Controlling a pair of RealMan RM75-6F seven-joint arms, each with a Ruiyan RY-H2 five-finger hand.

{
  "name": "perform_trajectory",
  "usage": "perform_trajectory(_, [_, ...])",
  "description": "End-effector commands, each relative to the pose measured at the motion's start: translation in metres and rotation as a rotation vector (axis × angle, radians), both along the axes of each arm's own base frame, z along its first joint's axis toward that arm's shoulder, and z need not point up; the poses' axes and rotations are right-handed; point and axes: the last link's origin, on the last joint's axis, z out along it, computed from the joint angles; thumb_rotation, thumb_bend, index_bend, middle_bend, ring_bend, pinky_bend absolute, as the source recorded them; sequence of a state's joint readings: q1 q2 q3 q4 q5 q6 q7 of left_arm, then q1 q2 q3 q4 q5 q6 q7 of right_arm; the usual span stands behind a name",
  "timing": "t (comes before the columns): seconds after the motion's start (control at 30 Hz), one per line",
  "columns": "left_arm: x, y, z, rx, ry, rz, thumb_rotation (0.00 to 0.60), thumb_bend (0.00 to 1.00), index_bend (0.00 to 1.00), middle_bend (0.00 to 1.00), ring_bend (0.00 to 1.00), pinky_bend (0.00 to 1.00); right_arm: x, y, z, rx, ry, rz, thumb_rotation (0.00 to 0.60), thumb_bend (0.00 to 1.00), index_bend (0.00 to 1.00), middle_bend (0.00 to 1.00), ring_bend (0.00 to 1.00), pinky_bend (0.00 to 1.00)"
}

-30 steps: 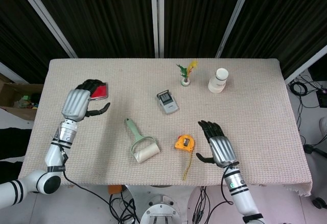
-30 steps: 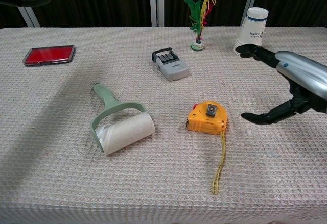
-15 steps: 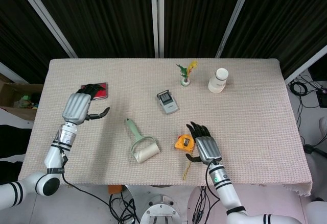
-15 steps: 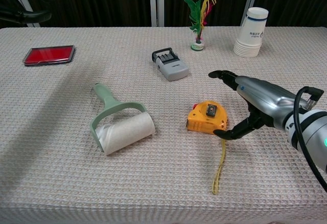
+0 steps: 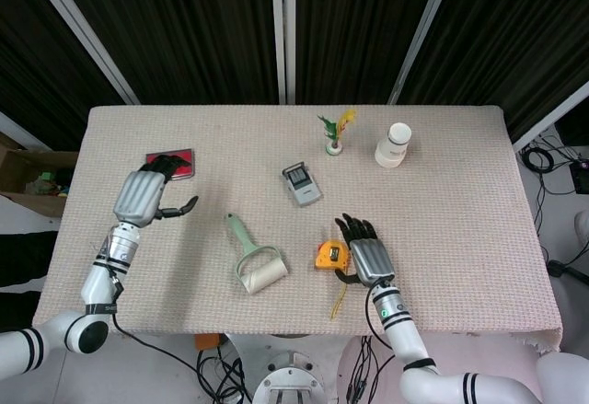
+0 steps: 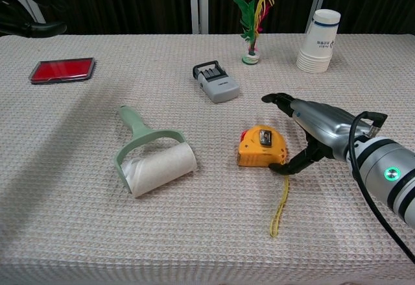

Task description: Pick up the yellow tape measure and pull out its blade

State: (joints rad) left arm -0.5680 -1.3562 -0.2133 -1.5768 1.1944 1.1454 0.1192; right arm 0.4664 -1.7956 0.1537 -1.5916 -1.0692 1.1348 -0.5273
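Yellow tape measure [image 6: 262, 147] lies near the table's [image 5: 442, 192] front edge, beside our right hand [image 6: 312, 129], which spreads its fingers over it without gripping. Our left hand [image 5: 140, 195] hovers released by the red case [image 6: 62, 69].

The right hand [image 6: 311, 132] hangs low over the table [image 6: 78, 233] with fingers spread, its thumb tip touching the yellow tape measure [image 6: 260, 147] just to its left. Below the thumb, the cord strap trails toward the near edge. Beyond the hand stands a stack of paper cups [image 6: 319, 41].
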Motion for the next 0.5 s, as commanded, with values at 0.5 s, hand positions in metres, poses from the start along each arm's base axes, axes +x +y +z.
perform_trajectory(0.5, [-0.003,0.001,0.001,0.001,-0.007,0.011,0.28,0.26,0.24,0.21,0.15,0.3,0.02,-0.015,0.017,0.123,0.006,-0.02,0.6,0.18,0.0,0.13,0.01,0.0])
